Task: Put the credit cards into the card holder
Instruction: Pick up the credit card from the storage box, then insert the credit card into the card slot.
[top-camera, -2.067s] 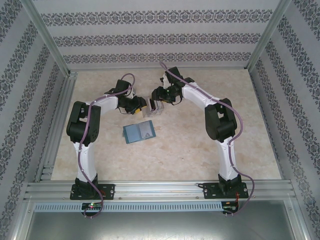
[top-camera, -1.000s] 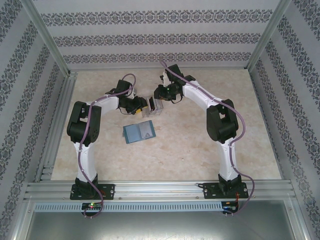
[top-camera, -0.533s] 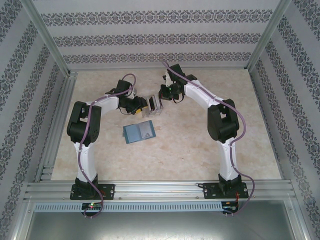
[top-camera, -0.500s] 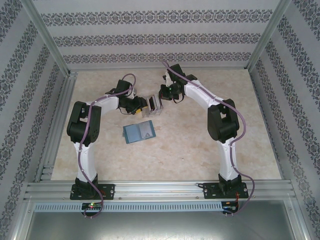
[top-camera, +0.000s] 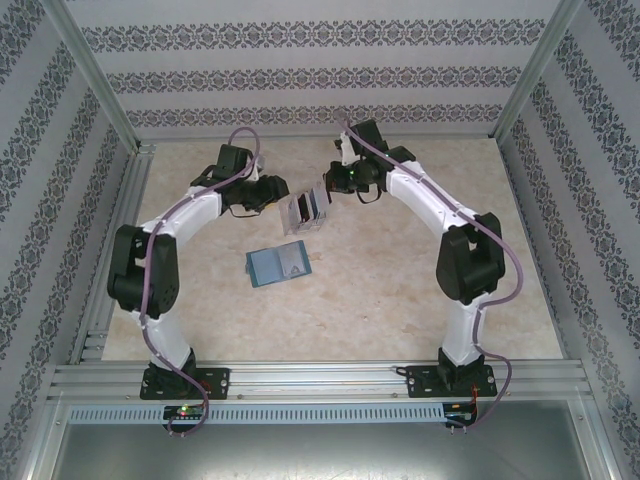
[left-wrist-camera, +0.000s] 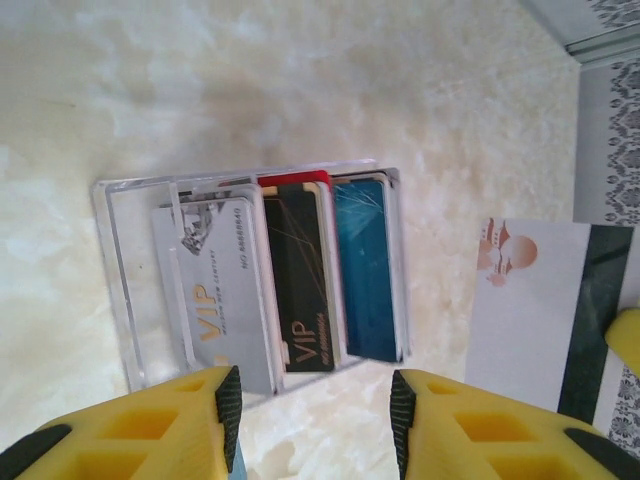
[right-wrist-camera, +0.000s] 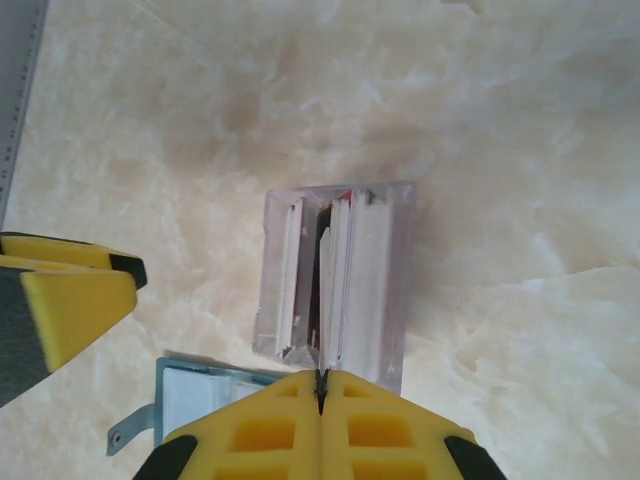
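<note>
Credit card (left-wrist-camera: 540, 310) in right fingers (left-wrist-camera: 628, 345), cropped

the marbled table (top-camera: 385, 285) carries a clear box (top-camera: 301, 212) at the far middle, a teal wallet (top-camera: 278, 266) just nearer.

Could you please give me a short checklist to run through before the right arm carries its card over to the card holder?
1. Grip: the right pincer is shut on the white card, which sits edge-on between its fingers. State: ok.
2. Card out of the clear box: it hangs beside the box, apart from it. State: ok.
3. The card holder lies open and flat, nearer the arm bases than the box. State: ok.
4. A free slot in the holder: too small to make out. State: cannot tell.
5. The left pincer is open, empty and off the box. State: ok.
</note>
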